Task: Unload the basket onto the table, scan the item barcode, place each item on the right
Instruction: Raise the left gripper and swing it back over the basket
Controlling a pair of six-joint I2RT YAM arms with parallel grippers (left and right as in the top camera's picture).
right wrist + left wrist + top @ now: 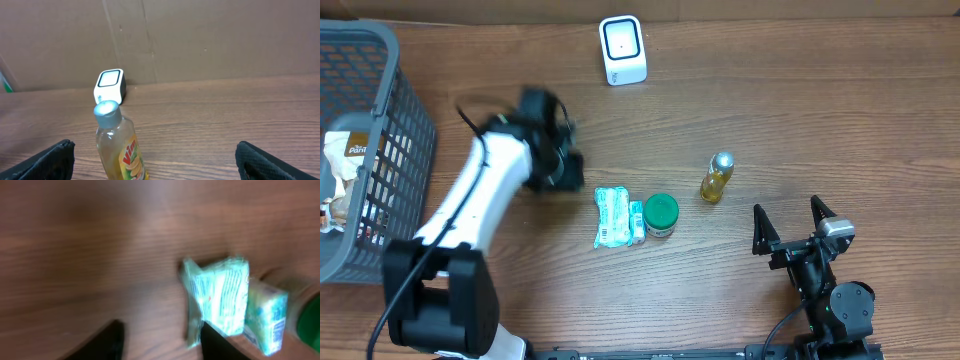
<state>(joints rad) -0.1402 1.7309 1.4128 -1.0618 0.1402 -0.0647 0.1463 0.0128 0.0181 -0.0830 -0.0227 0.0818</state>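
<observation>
Holding several snack packets (pixel 342 165): grey mesh basket (pixel 405 120).

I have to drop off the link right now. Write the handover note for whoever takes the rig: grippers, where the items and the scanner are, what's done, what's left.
Left gripper: open, empty, low over the table beside the tissue pack; its views are blurred.
Right gripper: open, empty, facing the bottle.
Things: tissue pack, small pack and green-lidded jar sit side by side mid-table; the bottle stands upright to their right; scanner at the far edge; basket on the left holds more packets.
Done: cannot tell which items are scanned.
Left: pick an item and show its barcode to the scanner.
</observation>
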